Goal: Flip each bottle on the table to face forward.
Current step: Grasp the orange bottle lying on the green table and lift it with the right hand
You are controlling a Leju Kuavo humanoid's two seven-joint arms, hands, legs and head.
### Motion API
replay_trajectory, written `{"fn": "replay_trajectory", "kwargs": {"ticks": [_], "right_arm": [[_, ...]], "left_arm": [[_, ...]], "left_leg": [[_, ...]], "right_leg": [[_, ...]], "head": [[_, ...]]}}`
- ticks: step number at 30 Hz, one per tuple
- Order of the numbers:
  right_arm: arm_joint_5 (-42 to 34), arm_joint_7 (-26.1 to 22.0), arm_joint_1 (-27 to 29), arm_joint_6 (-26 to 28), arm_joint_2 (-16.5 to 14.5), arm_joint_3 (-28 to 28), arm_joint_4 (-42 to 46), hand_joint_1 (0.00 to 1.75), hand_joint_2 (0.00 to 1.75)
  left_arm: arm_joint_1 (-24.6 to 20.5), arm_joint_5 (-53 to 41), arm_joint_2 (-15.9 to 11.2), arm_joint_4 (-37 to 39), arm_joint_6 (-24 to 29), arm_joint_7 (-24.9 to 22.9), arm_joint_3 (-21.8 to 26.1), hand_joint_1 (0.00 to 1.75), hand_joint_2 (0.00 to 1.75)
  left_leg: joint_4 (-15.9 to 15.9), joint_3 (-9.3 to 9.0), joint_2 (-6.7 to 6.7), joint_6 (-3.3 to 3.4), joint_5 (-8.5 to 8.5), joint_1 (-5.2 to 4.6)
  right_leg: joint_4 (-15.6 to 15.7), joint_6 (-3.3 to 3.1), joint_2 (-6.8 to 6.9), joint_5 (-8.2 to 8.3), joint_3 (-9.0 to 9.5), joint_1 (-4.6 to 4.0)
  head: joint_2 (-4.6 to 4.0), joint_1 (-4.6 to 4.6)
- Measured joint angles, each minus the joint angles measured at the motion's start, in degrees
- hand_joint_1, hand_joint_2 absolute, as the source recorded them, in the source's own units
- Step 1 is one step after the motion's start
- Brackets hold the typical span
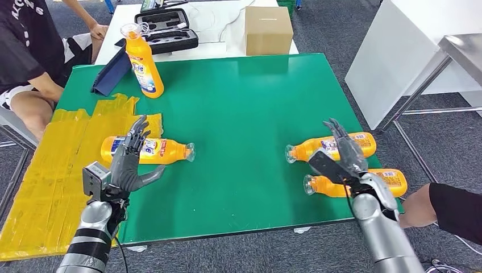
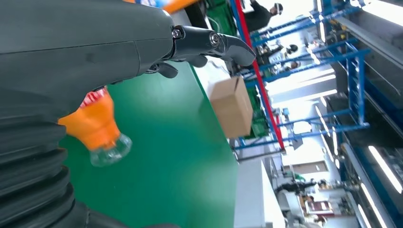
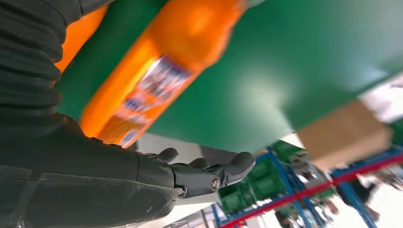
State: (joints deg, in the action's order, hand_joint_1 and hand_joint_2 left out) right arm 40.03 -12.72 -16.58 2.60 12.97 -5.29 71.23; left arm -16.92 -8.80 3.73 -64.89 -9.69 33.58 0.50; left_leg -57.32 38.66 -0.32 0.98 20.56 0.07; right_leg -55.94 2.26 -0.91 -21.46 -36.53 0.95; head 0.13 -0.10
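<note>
Overhead, both hands (image 1: 132, 162) (image 1: 345, 152) hover above lying bottles (image 1: 148, 151) (image 1: 332, 146), fingers (image 1: 136, 132) spread.

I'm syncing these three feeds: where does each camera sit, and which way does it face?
Head view: high on the body, looking down at the green table; both arms and hands show.
Left wrist view: behind the left hand, facing a lying bottle.
Right wrist view: behind the right hand, facing two bottles.
All share the cardboard box.
</note>
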Motion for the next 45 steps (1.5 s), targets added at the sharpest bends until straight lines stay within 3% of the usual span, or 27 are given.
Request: {"fn": "replay_trajectory", "kwargs": {"ticks": [8, 15, 26, 34, 45], "right_arm": [[1.2, -0.6, -6.2, -3.7, 8.8, 0.5, -10.3, 0.00, 1.75], [2.1, 0.5, -8.5, -3.5, 11.5, 0.8, -13.9, 0.00, 1.75], [8.3, 2.4, -15.4, -0.8, 11.2, -0.4, -21.9, 0.00, 1.75], [14.3, -0.4, -19.4, 3.1, 8.5, -5.0, -27.3, 0.00, 1.75], [16.2, -4.1, -20.2, -0.2, 7.6, -9.7, -29.7, 0.00, 1.75]], "left_arm": [[-1.2, 1.7, 0.9, 0.1, -0.8, -1.0, -2.9, 0.00, 1.75], [-2.2, 2.4, 1.0, 0.9, -1.1, -2.4, -3.5, 0.00, 1.75], [-4.8, 3.6, 2.0, 4.2, -1.0, -3.2, -4.7, 0.00, 1.75], [-6.7, 4.7, 2.9, 7.3, -1.0, -3.4, -5.5, 0.00, 1.75], [-7.8, 5.2, 3.0, 9.4, -1.4, -3.1, -5.5, 0.00, 1.75]], "left_leg": [[0.0, 0.00, 0.00, 0.10, -0.08, -0.01], [0.0, 0.00, 0.04, 0.09, -0.06, 0.00], [0.0, 0.02, 0.04, 0.11, -0.09, -0.01], [0.0, 0.01, 0.04, 0.11, -0.11, 0.01], [0.0, 0.03, 0.01, 0.11, -0.11, 0.00]], "right_leg": [[0.0, 0.10, 0.00, 0.07, 0.03, 0.01], [0.0, 0.10, -0.02, 0.06, 0.00, 0.00], [0.0, 0.11, -0.01, 0.08, 0.04, 0.01], [0.0, 0.11, 0.00, 0.07, 0.03, -0.02], [0.0, 0.12, 0.01, 0.06, 0.04, 0.00]], "head": [[0.00, -0.02], [0.00, -0.02], [0.00, -0.02], [0.00, -0.02], [0.00, -0.01]]}}
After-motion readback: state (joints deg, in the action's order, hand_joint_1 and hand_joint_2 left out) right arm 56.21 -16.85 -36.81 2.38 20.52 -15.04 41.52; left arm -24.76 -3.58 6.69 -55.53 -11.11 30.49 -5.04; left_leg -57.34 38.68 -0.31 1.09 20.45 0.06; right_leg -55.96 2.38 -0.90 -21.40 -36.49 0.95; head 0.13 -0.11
